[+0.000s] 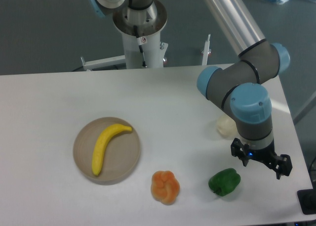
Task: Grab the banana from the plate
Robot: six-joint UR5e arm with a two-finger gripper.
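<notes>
The yellow banana lies on the round tan plate at the left-front of the white table, its upper end pointing right. My gripper is far to the right of the plate, hanging well above the table, just behind and right of a green pepper. Its black mount below the blue-capped wrist shows. The fingers show too, and they are open. Nothing shows in the gripper.
A lumpy orange pepper sits right of the plate near the front edge. A green pepper lies beside the gripper. A pale cream object sits partly behind the wrist. The arm's base column stands at the back.
</notes>
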